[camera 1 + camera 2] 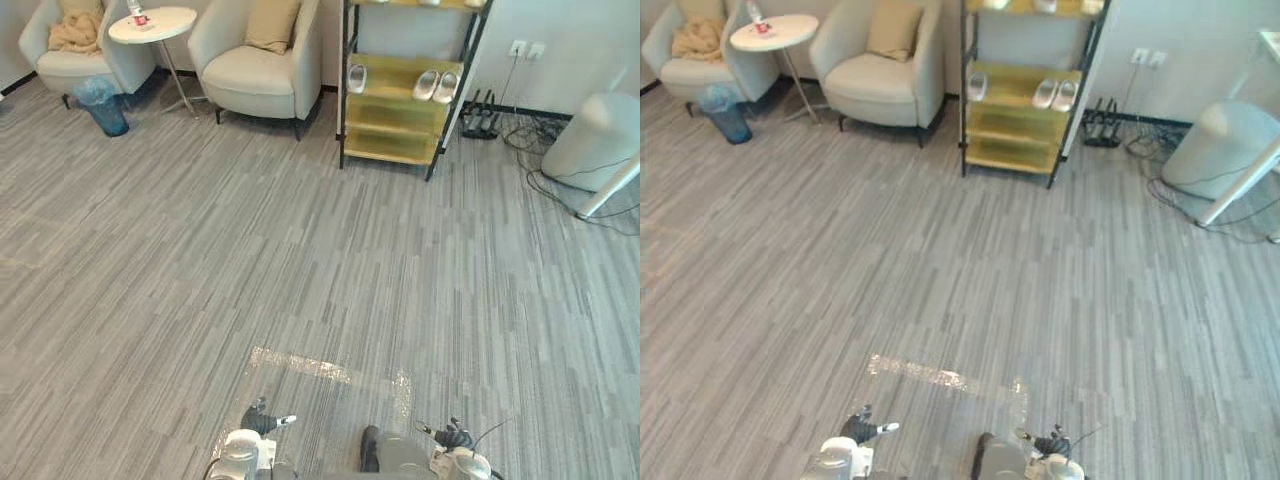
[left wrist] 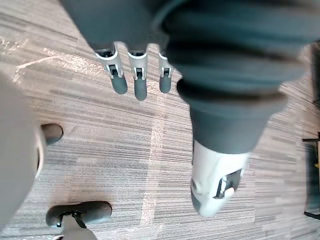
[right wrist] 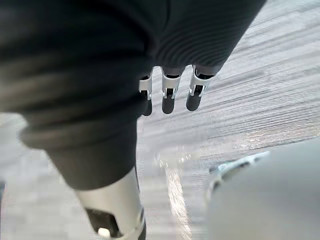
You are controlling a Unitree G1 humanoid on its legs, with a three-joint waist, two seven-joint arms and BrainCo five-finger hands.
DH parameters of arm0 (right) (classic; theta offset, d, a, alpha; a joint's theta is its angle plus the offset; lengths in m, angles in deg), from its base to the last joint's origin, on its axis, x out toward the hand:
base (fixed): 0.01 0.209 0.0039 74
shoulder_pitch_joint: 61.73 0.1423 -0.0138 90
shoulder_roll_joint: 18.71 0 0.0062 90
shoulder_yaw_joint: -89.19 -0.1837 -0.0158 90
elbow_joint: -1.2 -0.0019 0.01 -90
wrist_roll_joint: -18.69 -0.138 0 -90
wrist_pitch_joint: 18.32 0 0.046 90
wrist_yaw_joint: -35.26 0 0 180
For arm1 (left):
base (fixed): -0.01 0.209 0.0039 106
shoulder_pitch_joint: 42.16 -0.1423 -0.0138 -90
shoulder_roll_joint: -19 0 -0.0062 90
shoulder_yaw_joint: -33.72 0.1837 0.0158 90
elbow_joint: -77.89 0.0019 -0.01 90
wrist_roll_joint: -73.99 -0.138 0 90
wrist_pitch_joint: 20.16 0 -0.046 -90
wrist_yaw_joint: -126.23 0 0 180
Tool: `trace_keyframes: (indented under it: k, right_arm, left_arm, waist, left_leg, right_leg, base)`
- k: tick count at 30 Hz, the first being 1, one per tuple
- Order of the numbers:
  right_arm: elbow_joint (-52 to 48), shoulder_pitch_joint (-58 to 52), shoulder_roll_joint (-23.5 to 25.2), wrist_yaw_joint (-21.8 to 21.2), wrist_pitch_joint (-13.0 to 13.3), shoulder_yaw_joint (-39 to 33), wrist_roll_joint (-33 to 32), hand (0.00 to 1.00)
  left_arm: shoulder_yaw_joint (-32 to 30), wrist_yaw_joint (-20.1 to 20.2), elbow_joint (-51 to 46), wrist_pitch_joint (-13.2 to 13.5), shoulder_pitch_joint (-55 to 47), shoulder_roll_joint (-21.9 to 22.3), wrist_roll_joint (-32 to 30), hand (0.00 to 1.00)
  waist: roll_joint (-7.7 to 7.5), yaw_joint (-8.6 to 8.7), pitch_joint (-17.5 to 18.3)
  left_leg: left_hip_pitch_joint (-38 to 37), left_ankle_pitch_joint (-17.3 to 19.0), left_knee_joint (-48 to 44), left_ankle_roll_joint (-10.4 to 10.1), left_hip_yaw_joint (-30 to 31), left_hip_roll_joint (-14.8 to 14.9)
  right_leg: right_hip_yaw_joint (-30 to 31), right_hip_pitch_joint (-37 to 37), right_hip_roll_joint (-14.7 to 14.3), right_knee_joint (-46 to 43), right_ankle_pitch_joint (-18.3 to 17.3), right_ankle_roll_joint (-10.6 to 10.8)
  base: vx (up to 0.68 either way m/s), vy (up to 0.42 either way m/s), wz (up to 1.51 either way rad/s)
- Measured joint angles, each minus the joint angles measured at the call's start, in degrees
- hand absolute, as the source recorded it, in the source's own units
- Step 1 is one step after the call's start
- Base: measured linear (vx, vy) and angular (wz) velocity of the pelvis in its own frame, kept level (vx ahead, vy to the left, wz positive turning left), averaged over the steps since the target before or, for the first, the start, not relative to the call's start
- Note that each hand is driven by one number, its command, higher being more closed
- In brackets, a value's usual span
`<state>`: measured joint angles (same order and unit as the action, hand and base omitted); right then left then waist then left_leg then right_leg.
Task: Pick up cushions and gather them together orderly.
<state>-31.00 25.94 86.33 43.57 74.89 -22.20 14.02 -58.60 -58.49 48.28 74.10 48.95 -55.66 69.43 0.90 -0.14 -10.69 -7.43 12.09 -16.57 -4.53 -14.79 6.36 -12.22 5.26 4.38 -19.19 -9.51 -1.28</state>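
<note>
Dangling left hand point(image 2: 139, 75) (right hand point(image 3: 168, 95) likewise).

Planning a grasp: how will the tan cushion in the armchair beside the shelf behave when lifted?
The cushion looks plump and soft, so it will probably squash and sag in a grip. It leans against the armchair back, so a push may topple it.

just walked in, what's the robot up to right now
Nothing is being handled yet. The robot stands on the grey carpet, well short of two armchairs by the far wall. Its left hand and right hand hang low, both open and empty. A tan cushion leans upright in the right armchair. A crumpled beige bundle lies in the left armchair; I cannot tell whether it is a cushion or a throw.
</note>
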Motion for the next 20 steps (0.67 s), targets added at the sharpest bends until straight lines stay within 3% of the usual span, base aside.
trace_keyframes:
  k: [1, 2, 3, 5, 8, 9, 10, 11, 13, 20]
  right_arm:
    - [-0.31, -0.39, 0.34, 0.06, 0.04, -0.22, -0.02, 0.0]
    - [-0.91, -1.39, 0.36, 0.17, 0.26, 0.06, -0.13, 0.0]
    - [-1.01, -1.67, -0.39, 0.35, 0.3, 1.73, -0.44, 0.0]
    - [-0.99, -1.64, -0.11, 0.51, 0.26, 2.09, -0.51, 0.0]
    - [-1.76, -2.1, 0.45, 0.76, 0.08, 2.03, -1.22, 0.0]
    - [-2.73, -2.67, 0.5, 0.97, 0.13, 1.75, -1.65, 0.0]
    - [-2.51, -2.83, 0.09, 1.12, 0.12, 1.67, -1.61, 0.0]
    - [-1.91, -2.63, 0.11, 1.2, -0.12, 1.67, -1.59, 0.0]
    - [-2.02, -3.44, 1.96, 1.17, -0.39, 1.72, -1.51, 0.0]
    - [-1.05, -3.79, 2.27, 0.77, -0.53, 1.24, -0.72, 0.0]
  left_arm:
    - [-0.73, 0.02, -0.27, 0.05, 0.08, 0.39, 0.0, 0.0]
    - [-3.05, 0.04, -1.72, 0.16, -0.07, 1.48, 0.02, 0.0]
    - [-4.15, 0.04, -2.97, 0.34, -0.26, 2.51, 0.14, 0.0]
    - [-4.79, -0.05, -3.75, 0.31, -0.44, 3.07, 0.27, 0.0]
    - [-5.5, -0.14, -4.95, 0.36, -0.7, 3.74, 1.92, 0.0]
    - [-5.57, -0.28, -4.84, 0.36, -1.0, 3.77, 2.63, 0.0]
    - [-5.51, -0.19, -4.66, 0.33, -1.33, 3.78, 2.88, 0.0]
    - [-5.62, -0.3, -4.42, 0.42, -1.17, 3.45, 3.02, 0.0]
    - [-5.73, -0.59, -3.66, 0.32, -1.15, 2.16, 3.62, 0.0]
    - [-4.33, -0.09, -2.23, 0.31, -1.46, 1.33, 3.83, 0.0]
  waist:
    - [0.01, -0.01, -0.12]
    - [-0.15, -0.2, -0.41]
    - [0.64, -0.53, -0.65]
    - [1.02, -0.77, -0.39]
    - [0.89, -1.5, -0.31]
    - [1.34, -1.94, 0.42]
    - [2.25, -2.04, 0.93]
    - [1.68, -2.07, 1.01]
    - [-1.3, -1.98, 2.73]
    - [-2.07, -2.02, 3.79]
  left_leg:
    - [1.25, 0.27, -4.48, -0.36, 0.44, 0.96]
    - [6.03, -0.26, -18.09, 0.09, 2.02, 3.55]
    - [11.27, 0.15, -30.44, 1.2, 3.28, 7.02]
    - [13.85, 0.49, -32.45, 1.53, 3.53, 8.22]
    - [16.16, 1.43, -19.54, 1.71, 5.75, 5.72]
    - [15.2, -1.7, -8.04, 0.36, 9.68, 2.9]
    - [14.93, -4.3, -4.51, -2.49, 11.69, 2.47]
    - [14.11, -4.44, -4.26, -1.67, 11.11, 2.04]
    - [13.5, -3.86, -2.48, -0.54, 8.44, -0.22]
    - [7.48, -5.2, 5.33, 1.54, 7.41, -5.03]
  right_leg:
    - [-0.26, -1.58, -0.29, 0.82, -0.11, -0.08]
    - [-0.88, -5.23, -0.91, 2.86, -0.81, -0.48]
    - [-1.22, -7.65, -2.26, 3.49, -2.51, -1.65]
    - [-0.87, -9.14, -2.7, 3.56, -2.89, -1.09]
    - [2.35, -9.98, -1.9, 3.97, -3.67, 0.36]
    - [4.48, -9.28, -1.93, 3.95, -3.85, 2.02]
    - [5.93, -9.06, -2.53, 3.93, -3.98, 2.67]
    - [7.03, -9.36, -2.34, 4.08, -3.97, 3.29]
    - [9.07, -9.89, 0.31, 7.63, -2.63, 5.12]
    - [9.98, -13.48, 4.35, 11.12, -2.11, 5.97]
  base:
    - [0.16, -0.149, 0.27]
    - [0.15, -0.077, 0.15]
    - [0.19, -0.065, -0.01]
    - [0.13, 0.02, -0.25]
    - [0.18, 0.093, -0.49]
    - [0.29, 0.235, -0.77]
    - [0.3, 0.229, -0.66]
    - [0.26, 0.175, -0.48]
    - [0.25, 0.152, -0.36]
    - [0.15, 0.098, 0.01]
